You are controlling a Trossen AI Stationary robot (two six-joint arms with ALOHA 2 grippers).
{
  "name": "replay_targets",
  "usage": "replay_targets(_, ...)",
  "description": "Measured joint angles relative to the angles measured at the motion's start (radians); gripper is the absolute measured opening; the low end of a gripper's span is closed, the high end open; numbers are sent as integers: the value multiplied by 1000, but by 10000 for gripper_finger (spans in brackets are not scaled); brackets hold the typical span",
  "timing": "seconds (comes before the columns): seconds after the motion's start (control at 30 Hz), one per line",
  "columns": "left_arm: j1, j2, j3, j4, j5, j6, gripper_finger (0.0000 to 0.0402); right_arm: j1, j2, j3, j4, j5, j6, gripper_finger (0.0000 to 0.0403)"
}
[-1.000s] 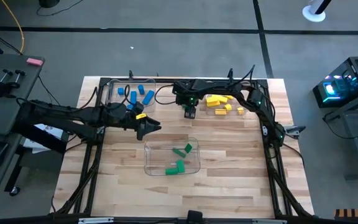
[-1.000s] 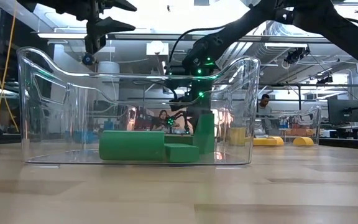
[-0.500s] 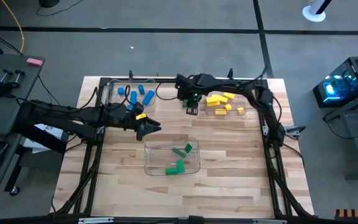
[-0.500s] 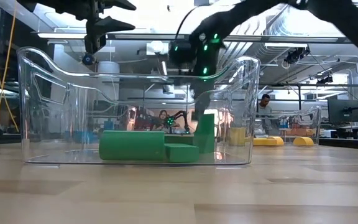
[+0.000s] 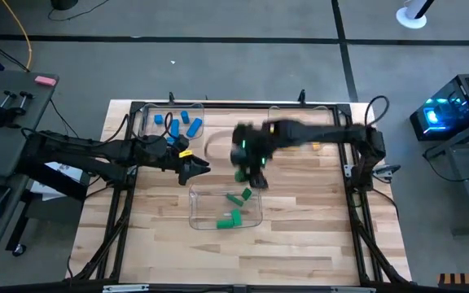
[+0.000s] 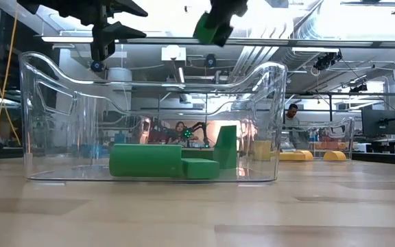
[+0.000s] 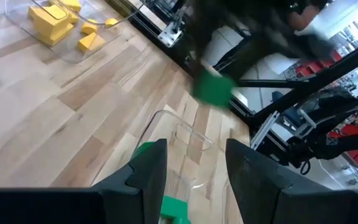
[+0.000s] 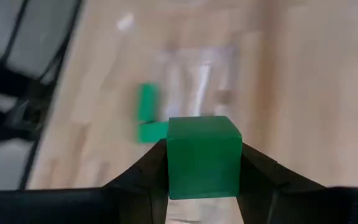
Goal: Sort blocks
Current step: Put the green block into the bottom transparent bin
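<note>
My right gripper (image 8: 202, 163) is clamped on a green cube (image 8: 204, 155), blurred, above the far rim of the clear tray (image 5: 195, 203) holding green blocks (image 6: 146, 160). My left gripper (image 5: 199, 167), fingers apart and empty, hangs near the tray's left corner. Blue blocks (image 5: 187, 123) lie far left; my right arm hides most yellow blocks (image 7: 50, 20). No legible writing.

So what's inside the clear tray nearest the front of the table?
The clear tray holds only green blocks: three show through its wall, one standing upright. Any behind those are covered.
</note>
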Motion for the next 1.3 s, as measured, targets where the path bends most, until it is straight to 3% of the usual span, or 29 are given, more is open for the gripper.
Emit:
replay_targets(0.2, 0, 0, 0, 0, 0, 0, 149, 200, 27, -1, -28, 20, -46, 131)
replay_targets(0.33, 0, 0, 0, 0, 0, 0, 149, 267, 43, -1, -30, 201, -45, 139)
replay_targets(0.43, 0, 0, 0, 0, 0, 0, 149, 288, 43, -1, -27, 299, 5, 198)
replay_targets(0.57, 0, 0, 0, 0, 0, 0, 149, 287, 43, -1, -38, 261, 42, 277)
replay_targets(0.67, 0, 0, 0, 0, 0, -2, 149, 277, 43, 35, -73, 302, 53, 303)
replay_targets(0.77, 0, 0, 0, 1, 0, -2, 149, 215, 41, 82, -80, 449, 99, 307)
replay_targets(0.83, 0, 0, 0, 3, 0, -2, 149, 126, 41, 105, -67, 492, 159, 307)
replay_targets(1.1, 0, 0, 0, 2, -1, -2, 149, -258, 161, 41, 13, 465, 762, 293)
replay_targets(1.3, 0, 0, 0, 8, -27, -9, 149, -293, 317, 46, 153, 417, 871, 276)
